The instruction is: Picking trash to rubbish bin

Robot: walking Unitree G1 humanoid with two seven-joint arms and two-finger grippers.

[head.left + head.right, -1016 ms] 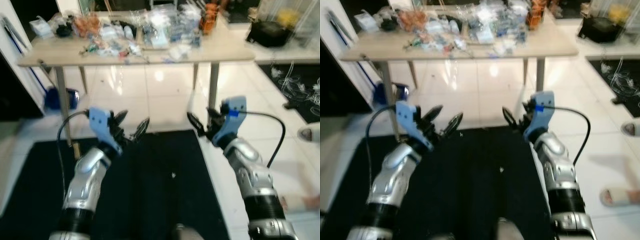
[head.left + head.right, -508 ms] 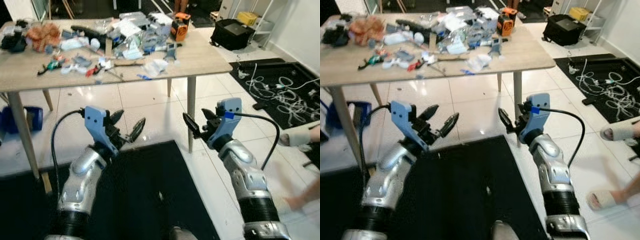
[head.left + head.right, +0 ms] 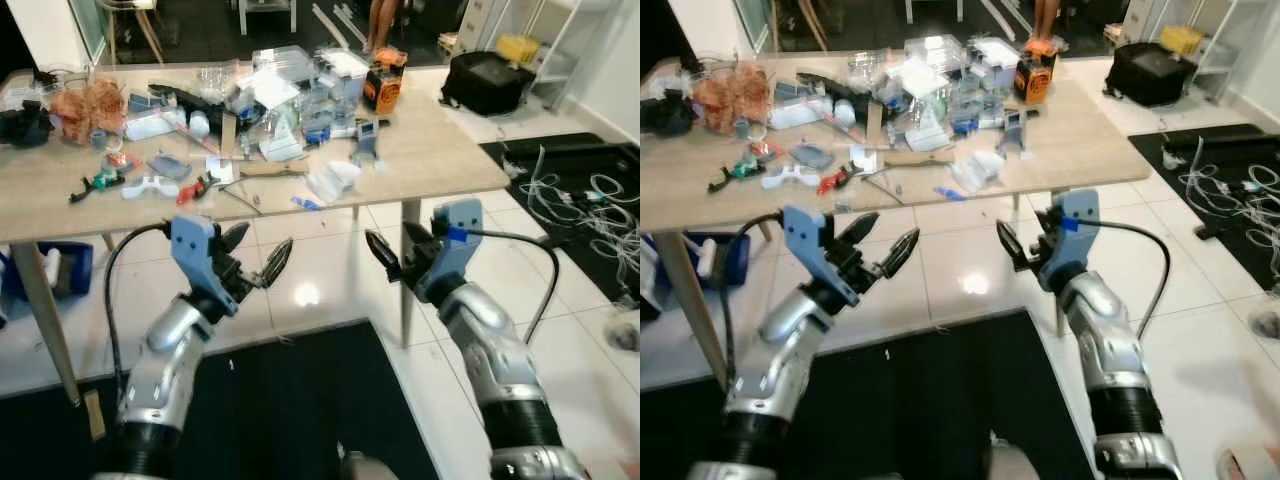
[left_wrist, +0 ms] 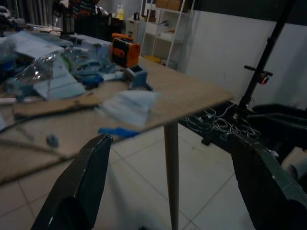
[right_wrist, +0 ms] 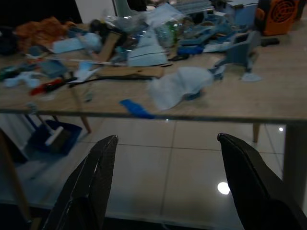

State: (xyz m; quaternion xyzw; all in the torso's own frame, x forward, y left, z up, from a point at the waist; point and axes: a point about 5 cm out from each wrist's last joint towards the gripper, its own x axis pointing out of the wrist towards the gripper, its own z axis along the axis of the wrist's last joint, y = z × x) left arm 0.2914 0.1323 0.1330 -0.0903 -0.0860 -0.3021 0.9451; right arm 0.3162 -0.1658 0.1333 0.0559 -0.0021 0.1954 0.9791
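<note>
A wooden table (image 3: 440, 165) stands ahead, littered with trash. On it lie a crumpled white tissue (image 3: 330, 180), a blue scrap (image 3: 305, 203), clear plastic packaging (image 3: 290, 90) and an orange device (image 3: 383, 90). My left gripper (image 3: 262, 245) is raised in front of the table's near edge, open and holding nothing. My right gripper (image 3: 395, 250) is level with it, open and holding nothing, just short of the table leg (image 3: 408, 270). The right wrist view looks at the tissue (image 5: 180, 84) and blue scrap (image 5: 135, 108) between its fingers (image 5: 93, 177).
A black mat (image 3: 290, 400) covers the floor below my arms. A blue container (image 3: 55, 270) sits under the table's left side. On the right are a black bag (image 3: 487, 83), loose cables (image 3: 590, 190) and a person's foot (image 3: 625, 335).
The camera has swung and come nearer to the table, so the table now looks larger and closer. Both grippers stay raised and open, holding nothing.
</note>
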